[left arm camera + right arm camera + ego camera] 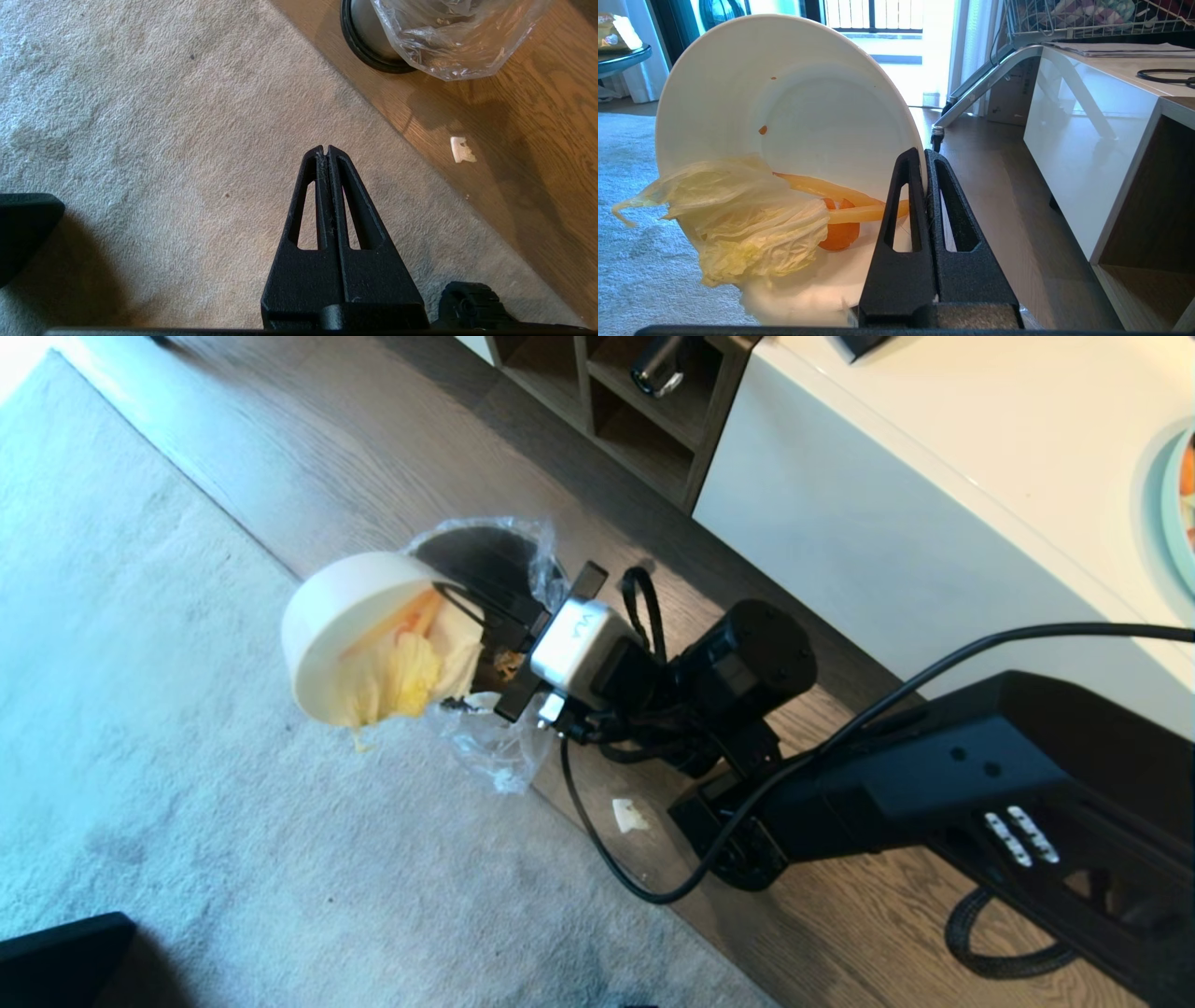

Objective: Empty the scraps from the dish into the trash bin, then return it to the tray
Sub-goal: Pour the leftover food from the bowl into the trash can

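Right tool (924, 151) clamps tipped dish (784, 107) rim; scraps (738, 224) seemingly overhang edge.

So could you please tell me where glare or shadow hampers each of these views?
Head view: the countertop is washed out; right wrist view: the window behind the dish blows out; left wrist view: evenly lit, a shadow falling beside the trash bin.

Your brown wood-plank floor (373, 439) carries the pale grey carpet (140, 756); the dark grey bag-lined metal bin (369, 32) and a white scrap (462, 150) lie near the carpet's edge.
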